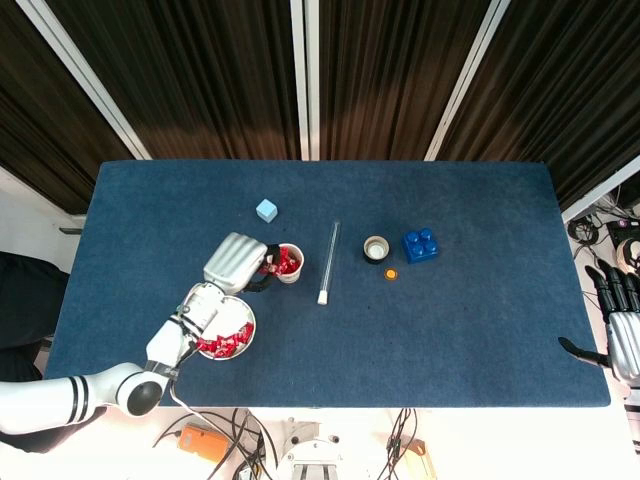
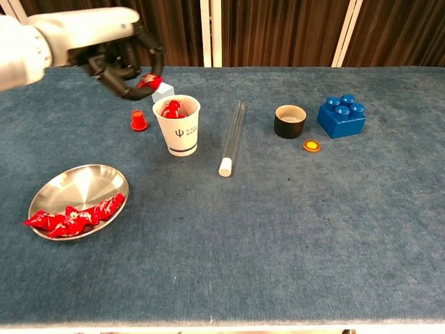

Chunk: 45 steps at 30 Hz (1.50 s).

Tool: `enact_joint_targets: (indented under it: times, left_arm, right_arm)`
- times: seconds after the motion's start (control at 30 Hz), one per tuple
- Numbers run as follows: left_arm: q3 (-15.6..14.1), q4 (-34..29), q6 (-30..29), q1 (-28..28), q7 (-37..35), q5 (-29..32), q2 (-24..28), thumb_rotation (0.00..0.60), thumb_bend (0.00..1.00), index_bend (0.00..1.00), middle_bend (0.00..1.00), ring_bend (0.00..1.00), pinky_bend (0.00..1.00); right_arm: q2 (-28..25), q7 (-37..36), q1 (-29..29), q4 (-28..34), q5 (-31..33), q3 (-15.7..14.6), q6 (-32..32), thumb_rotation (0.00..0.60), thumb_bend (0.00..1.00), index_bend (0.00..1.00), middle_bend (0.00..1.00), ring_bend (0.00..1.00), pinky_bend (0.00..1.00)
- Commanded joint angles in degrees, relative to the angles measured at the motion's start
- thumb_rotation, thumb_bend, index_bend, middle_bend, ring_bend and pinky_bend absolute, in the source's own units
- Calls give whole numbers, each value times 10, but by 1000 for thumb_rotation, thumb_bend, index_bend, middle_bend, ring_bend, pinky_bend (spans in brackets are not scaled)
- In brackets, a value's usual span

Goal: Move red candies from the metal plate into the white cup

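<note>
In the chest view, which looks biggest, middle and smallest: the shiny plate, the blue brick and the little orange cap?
Biggest to smallest, as they look in the chest view:
1. metal plate
2. blue brick
3. orange cap
The plate sits nearer the camera, which makes it look larger, but the gaps are wide enough that the order is safe.

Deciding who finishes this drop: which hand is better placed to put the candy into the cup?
Left. The left hand already pinches a red candy just above the white cup; the right hand hangs out by the table's right edge.
</note>
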State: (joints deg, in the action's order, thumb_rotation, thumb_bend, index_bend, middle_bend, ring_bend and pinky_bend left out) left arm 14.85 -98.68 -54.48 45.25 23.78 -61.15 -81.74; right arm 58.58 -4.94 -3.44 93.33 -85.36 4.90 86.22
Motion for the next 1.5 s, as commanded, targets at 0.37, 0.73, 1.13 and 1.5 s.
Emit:
enact_joint_targets:
  times: [0.37, 0.73, 1.13, 1.5]
  left_arm:
    - [25, 92, 47, 107, 68, 198, -62, 600, 368, 555, 939, 863, 840]
    - [-1, 90, 35, 108, 63, 215, -45, 600, 337, 527, 938, 861, 840]
    - [-18, 82, 32, 120, 67, 237, -36, 600, 249, 446, 929, 853, 837]
    - [-19, -30, -40, 55, -6, 148, 49, 600, 173, 303, 919, 846, 837]
  right_arm:
    - [2, -13, -4, -14, 13, 4, -13, 600, 173, 0, 0, 0, 0]
    - [4, -13, -7, -15, 12, 4, -17, 600, 173, 0, 0, 0, 0]
    - [3, -6, -6, -9, 11, 3, -15, 600, 174, 0, 0, 0, 0]
    - [-5, -13, 0, -6, 9, 4, -4, 600, 173, 0, 0, 0, 0]
